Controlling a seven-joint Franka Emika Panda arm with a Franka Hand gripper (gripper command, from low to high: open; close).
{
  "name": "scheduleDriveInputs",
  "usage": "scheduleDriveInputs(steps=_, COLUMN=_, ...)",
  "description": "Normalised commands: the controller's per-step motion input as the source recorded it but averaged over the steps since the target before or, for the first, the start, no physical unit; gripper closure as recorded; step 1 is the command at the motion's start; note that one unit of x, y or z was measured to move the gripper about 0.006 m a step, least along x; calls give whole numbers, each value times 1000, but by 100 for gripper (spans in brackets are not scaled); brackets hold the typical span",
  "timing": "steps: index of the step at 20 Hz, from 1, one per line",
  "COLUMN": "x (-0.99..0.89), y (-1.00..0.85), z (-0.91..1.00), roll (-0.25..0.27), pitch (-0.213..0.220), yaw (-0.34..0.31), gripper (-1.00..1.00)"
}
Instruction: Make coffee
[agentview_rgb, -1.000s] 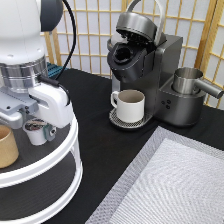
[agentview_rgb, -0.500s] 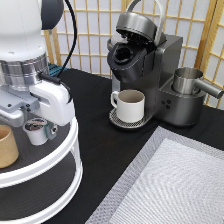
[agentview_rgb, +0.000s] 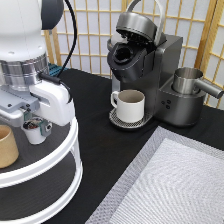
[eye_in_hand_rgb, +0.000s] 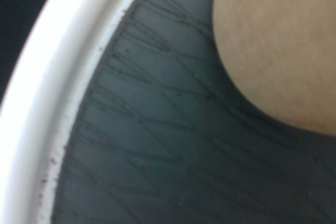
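White tiered stand (agentview_rgb: 70, 150) top shelf: gripper (agentview_rgb: 35, 126) down over coffee (agentview_rgb: 34, 131), jaws seemingly pinching it.

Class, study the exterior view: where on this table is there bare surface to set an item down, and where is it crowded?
Bare: the black table between the white tiered stand and the coffee machine, and the grey mat at the exterior view's bottom right. Crowded: the stand's top shelf, where the gripper hangs at the coffee pod beside the tan cup; the mug fills the drip tray.

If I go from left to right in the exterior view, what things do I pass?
Tan cup → coffee pod beneath the hand → white mug → coffee machine → metal jug.
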Motion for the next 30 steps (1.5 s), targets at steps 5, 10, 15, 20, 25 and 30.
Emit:
scheduleDriveInputs(steps=5, x=310, y=555, z=1000, roll=67, pitch=15, yaw=19, gripper=100)
scheduleDriveInputs(steps=10, x=413, y=683, z=855, roll=157, pitch=115, yaw=53, gripper=100)
scheduleDriveInputs(steps=15, x=457, y=680, z=642, roll=228, pitch=106, yaw=44, gripper=100)
scheduleDriveInputs(steps=20, x=374, y=638, z=495, roll=279, pitch=76, yaw=49, gripper=100)
scheduleDriveInputs(steps=25, x=349, y=575, z=416, roll=306, pitch=51, yaw=39, gripper=100)
scheduleDriveInputs(steps=30, x=241, y=423, z=301, roll=345, pitch=39, yaw=14, gripper=100)
